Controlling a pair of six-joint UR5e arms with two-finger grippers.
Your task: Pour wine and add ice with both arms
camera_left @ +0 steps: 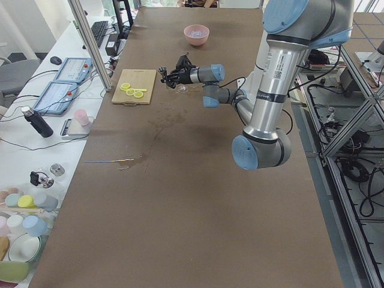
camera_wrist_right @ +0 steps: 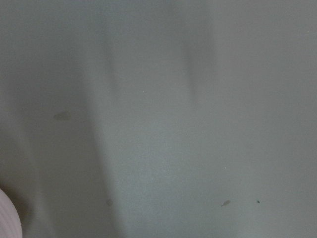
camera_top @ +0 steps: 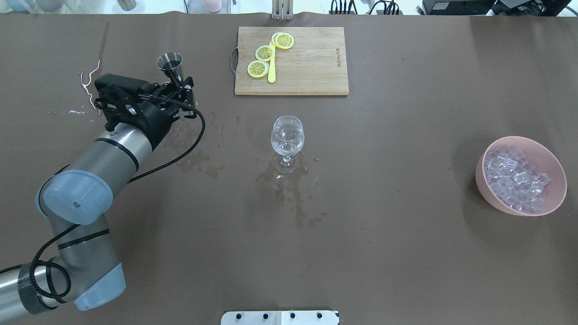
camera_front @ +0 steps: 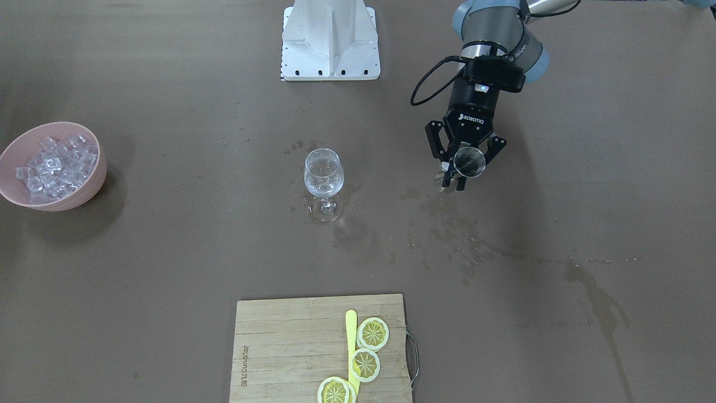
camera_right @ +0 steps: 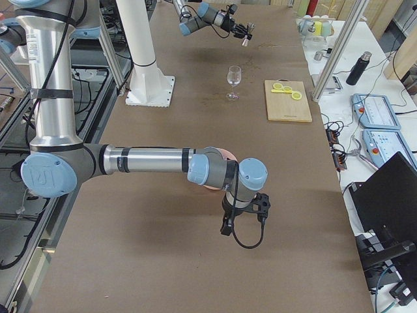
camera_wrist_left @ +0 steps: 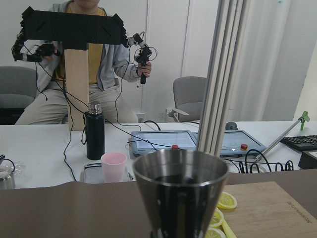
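My left gripper [camera_front: 466, 167] is shut on a steel jigger [camera_front: 470, 159], held upright above the table off to one side of the wine glass [camera_front: 323, 174]. In the overhead view the jigger [camera_top: 170, 62] stands out past the left gripper [camera_top: 179, 85], and the glass [camera_top: 287, 136] is at the table's middle. The left wrist view shows the jigger [camera_wrist_left: 181, 194] close up; I cannot tell if it holds wine. Ice cubes [camera_top: 515, 178] fill a pink bowl [camera_top: 553, 198]. My right gripper [camera_right: 245, 212] hangs beside that bowl; I cannot tell whether it is open.
A bamboo cutting board [camera_top: 311, 67] with lemon slices [camera_top: 265, 53] and a yellow stick lies beyond the glass. Wet patches [camera_front: 461, 238] spread over the brown table around the glass and under the jigger. The white pedestal [camera_front: 330, 42] stands at the robot's side.
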